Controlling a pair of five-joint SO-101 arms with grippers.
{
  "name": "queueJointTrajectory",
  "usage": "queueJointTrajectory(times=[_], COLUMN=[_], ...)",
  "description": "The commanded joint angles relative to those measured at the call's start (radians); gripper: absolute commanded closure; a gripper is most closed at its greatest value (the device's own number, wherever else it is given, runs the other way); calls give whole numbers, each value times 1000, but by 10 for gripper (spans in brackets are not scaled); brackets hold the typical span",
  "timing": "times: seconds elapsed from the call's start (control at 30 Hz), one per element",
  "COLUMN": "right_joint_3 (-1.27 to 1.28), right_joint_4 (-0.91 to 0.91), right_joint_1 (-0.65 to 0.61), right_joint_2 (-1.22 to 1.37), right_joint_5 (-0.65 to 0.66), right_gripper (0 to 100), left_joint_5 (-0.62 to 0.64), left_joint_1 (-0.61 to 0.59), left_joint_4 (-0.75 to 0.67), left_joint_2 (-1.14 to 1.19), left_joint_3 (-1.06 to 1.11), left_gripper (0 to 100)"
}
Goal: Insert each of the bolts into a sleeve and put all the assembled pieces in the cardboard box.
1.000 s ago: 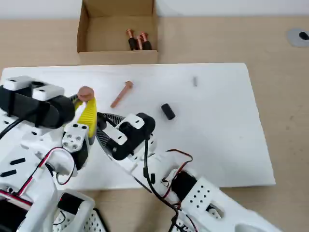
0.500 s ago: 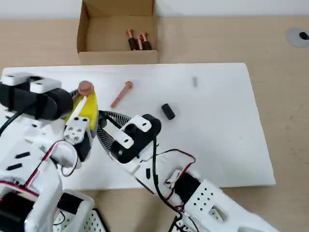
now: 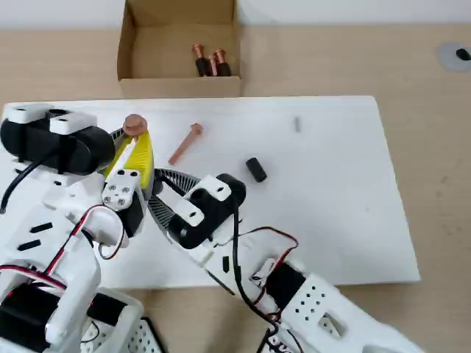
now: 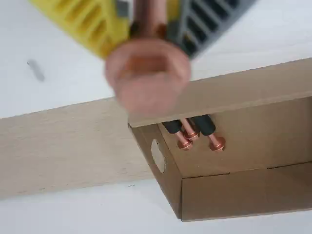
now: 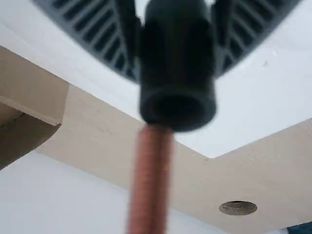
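Cardboard box: beyond L gripper, assembled pcs inside.
L gripper: clamped on bolt.
R gripper: clamped on sleeve, bolt shank at its mouth.
Loose bolt: just beside L gripper.
Loose sleeve: near R gripper.

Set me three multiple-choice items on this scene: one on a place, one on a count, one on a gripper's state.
1. Where does the loose sleeve lie?
A) in the cardboard box
B) on the white mat
C) on the bare wood
2. How many bolts lie loose on the white mat?
A) one
B) three
C) none
3. What is the right gripper doing?
A) hanging open
B) gripping a bolt
C) shut on a black sleeve
Answers:
1 B, it rests on the mat, apart from the box.
2 A, only the loose bolt lies there; the held bolt is in the left gripper.
3 C, its fingers clamp the sleeve.
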Motion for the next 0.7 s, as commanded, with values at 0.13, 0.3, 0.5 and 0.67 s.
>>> queueJointTrajectory(times=[0.13, 0.3, 0.5, 0.67], right_joint_3=[-47, -45, -45, -45], right_joint_4=[-20, -20, -20, -20], right_joint_1=[-16, -15, -15, -15], right_joint_2=[-30, -30, -30, -30], right_joint_5=[-6, -6, -6, -6], right_gripper=[989, 989, 989, 989], left_joint_5=[3, 6, 6, 44], left_joint_1=[-6, -5, -5, -5], left_joint_4=[-17, 49, 124, 161], left_joint_2=[1, 2, 2, 2], left_joint_3=[-6, -52, -103, -120], left_gripper=[993, 991, 991, 991])
